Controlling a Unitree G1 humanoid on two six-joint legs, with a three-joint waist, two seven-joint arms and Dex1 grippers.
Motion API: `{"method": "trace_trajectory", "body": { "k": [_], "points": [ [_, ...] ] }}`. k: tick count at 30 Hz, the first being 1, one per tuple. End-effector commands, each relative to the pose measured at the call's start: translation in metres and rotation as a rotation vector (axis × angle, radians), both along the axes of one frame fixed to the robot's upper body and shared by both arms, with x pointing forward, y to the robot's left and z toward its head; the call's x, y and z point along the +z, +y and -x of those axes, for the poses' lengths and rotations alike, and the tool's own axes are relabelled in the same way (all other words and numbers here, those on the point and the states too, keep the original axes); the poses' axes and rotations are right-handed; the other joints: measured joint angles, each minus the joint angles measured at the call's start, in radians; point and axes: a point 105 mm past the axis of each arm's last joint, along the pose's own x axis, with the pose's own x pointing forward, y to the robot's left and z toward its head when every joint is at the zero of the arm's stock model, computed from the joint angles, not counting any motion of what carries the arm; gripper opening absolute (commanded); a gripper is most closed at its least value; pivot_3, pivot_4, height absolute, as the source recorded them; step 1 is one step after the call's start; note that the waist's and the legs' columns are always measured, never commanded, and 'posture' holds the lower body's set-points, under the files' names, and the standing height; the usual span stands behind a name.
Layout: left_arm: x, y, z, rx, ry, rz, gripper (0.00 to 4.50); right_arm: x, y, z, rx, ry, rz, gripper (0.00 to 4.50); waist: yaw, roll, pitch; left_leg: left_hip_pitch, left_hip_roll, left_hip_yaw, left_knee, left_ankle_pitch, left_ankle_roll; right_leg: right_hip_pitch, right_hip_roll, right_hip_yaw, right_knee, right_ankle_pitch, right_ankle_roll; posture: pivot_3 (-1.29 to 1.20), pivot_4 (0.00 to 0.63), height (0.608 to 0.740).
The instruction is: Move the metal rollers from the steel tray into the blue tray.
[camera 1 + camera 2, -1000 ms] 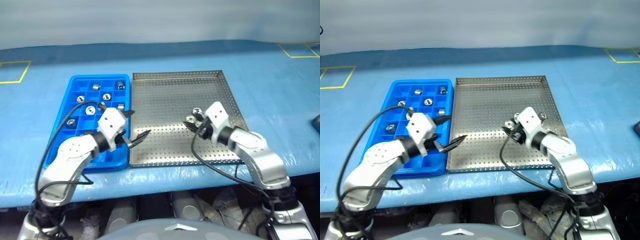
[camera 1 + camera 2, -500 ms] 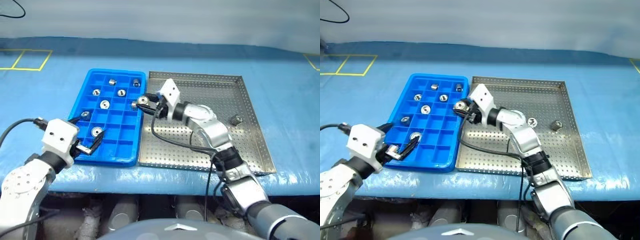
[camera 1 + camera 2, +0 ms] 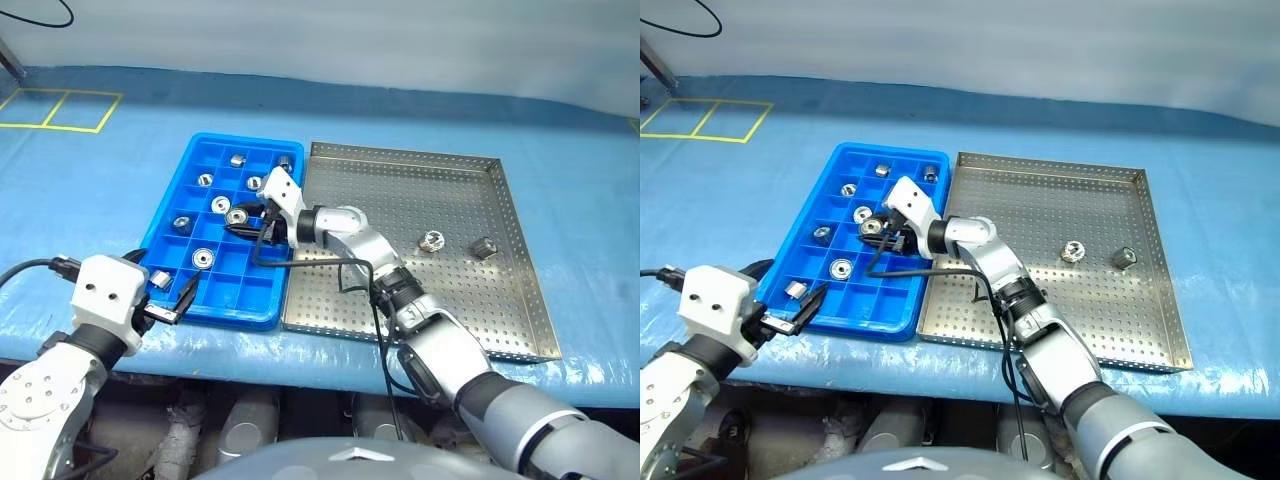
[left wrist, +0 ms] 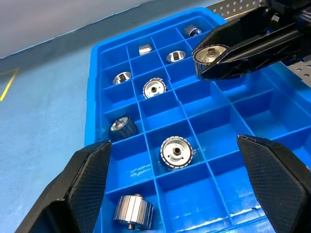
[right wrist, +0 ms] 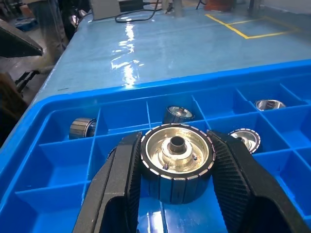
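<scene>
Clearly your right gripper [image 5: 176, 180] clamps a rigid, slick, dense-looking metal roller [image 5: 176, 154] by its ribbed sides above the blue tray [image 3: 170, 205], left gripper [image 4: 175, 179] spread empty, so keep squeezing across the sides.

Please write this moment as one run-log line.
right gripper: shut on metal roller, over blue tray | left gripper: open, empty | steel tray: two rollers left

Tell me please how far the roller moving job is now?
Done: eight metal rollers already sit in blue tray compartments. In hand: the right gripper, shut on a roller, hangs over that tray. Left: two rollers remain on the steel tray. The left gripper is open and empty.
</scene>
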Motion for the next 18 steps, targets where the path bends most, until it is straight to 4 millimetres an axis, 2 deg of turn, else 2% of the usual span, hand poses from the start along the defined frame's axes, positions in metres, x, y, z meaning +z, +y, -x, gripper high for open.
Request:
{"method": "trace_trajectory", "body": {
  "k": [1,9,11,15,18],
  "points": [
    [0.013,-0.006,0.002,-0.020,-0.055,-0.025,4.50,0.014,0.009,-0.005,0.003,-0.044,-0.031,1.70,0.003,0.000,0.000,0.000,0.000,0.000,-0.003,0.001,-0.001,-0.001,0.000,0.000,0.000,0.000,-0.001,0.20,0.150,0.740],
    [0.014,-0.007,-0.001,-0.027,-0.057,-0.027,4.50,0.005,0.013,-0.011,-0.026,0.009,-0.015,1.70,0.008,0.000,0.000,0.000,0.002,-0.006,-0.010,0.004,-0.006,-0.003,0.000,-0.006,0.000,-0.003,-0.007,0.19,0.150,0.740],
    [0.013,-0.008,-0.001,-0.030,-0.058,-0.028,4.50,0.007,0.012,-0.015,-0.050,0.001,-0.028,2.41,0.008,0.000,0.000,0.000,0.001,-0.007,-0.010,0.004,-0.006,-0.003,0.000,-0.006,0.000,-0.003,-0.007,0.19,0.150,0.740],
    [0.012,-0.010,-0.003,-0.039,-0.055,-0.023,4.50,0.016,0.008,-0.022,-0.102,-0.055,-0.064,3.55,0.008,0.000,0.000,0.000,0.001,-0.008,-0.010,0.004,-0.006,-0.002,0.001,-0.007,0.001,-0.003,-0.007,0.19,0.150,0.740],
    [0.011,-0.013,-0.005,-0.054,-0.053,-0.017,4.50,0.023,0.004,-0.024,-0.112,-0.070,-0.091,3.55,0.007,0.000,0.000,0.000,0.001,-0.008,-0.010,0.005,-0.007,-0.002,0.002,-0.007,0.001,-0.003,-0.007,0.17,0.150,0.740]
  ]
}}
